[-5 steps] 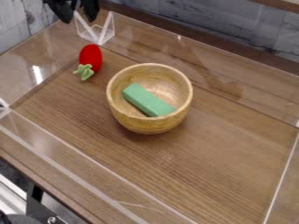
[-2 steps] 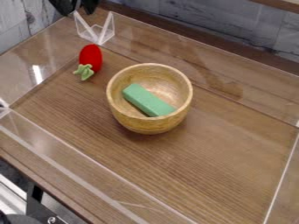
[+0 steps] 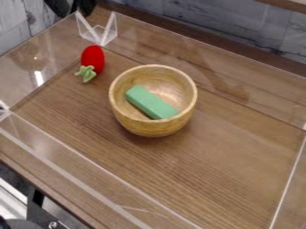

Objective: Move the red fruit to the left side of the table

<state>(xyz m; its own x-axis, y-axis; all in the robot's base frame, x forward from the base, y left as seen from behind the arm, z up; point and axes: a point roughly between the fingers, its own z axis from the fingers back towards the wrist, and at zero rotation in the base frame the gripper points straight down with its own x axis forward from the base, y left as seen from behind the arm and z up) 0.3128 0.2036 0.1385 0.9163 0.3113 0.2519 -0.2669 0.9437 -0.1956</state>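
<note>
1. Camera view, red fruit: the red fruit [image 3: 93, 57] is a small, glossy, strawberry-shaped toy, with its green leafy stem [image 3: 85, 74] pointing toward the lower left of the picture. It lies on its side on the wooden table [image 3: 180, 165], in the upper left part of the picture, near the wooden bowl [image 3: 153, 130] but apart from it.
2. Hard to make out: the pincer [image 3: 67, 12] is a dark shape at the top left, cut off by the picture's edge. It is open, apart from the fruit. A clear, pale-edged shape [image 3: 99, 29] just above the fruit is too faint to name. Dark parts and cables [image 3: 27, 222] at the bottom left are cut off too.
3. Surface and room: the table has brown wood grain and clear walls [image 3: 260, 24] along its borders. The round, light bowl holds a green block [image 3: 152, 103]. Pale surfaces show beyond the walls.
</note>
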